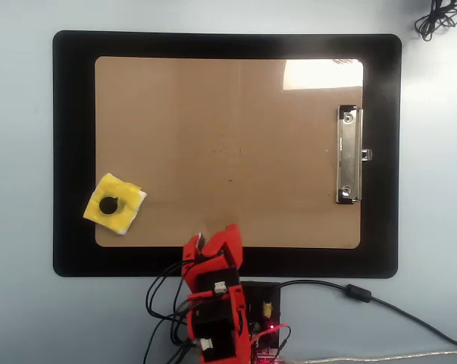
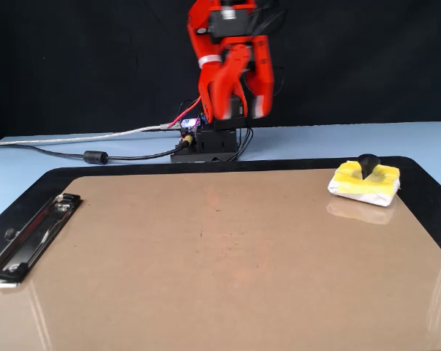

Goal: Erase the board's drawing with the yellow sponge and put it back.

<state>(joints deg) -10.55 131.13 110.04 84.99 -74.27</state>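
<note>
Pale blue tabletop (image 2: 15,172) carries a large black mat (image 1: 73,152), and on the mat lies the board (image 1: 228,152), brown and glossy, filling the foreground of the fixed view (image 2: 220,270). Nearest that camera, at its left edge, the silver metal clip (image 2: 30,238) lies flat on the board; from overhead it shows at the right (image 1: 349,155). The board's middle looks nearly bare: only a very faint dark speck (image 1: 230,180) is visible there, too small to say whether it is the drawing.

Farther back, the yellow sponge (image 2: 364,183) rests on the board's far right corner in the fixed view, its black knob (image 2: 367,162) pointing up. From overhead it sits at the lower left corner (image 1: 114,205), turned at an angle and overlapping the board's edge onto the mat.

Beyond the mat's far edge stands the red arm's base (image 2: 209,142) with its cables. The gripper (image 2: 242,77) hangs above it, well apart from the sponge, jaws parted and empty; overhead its tips (image 1: 215,241) reach just over the mat's border.
</note>
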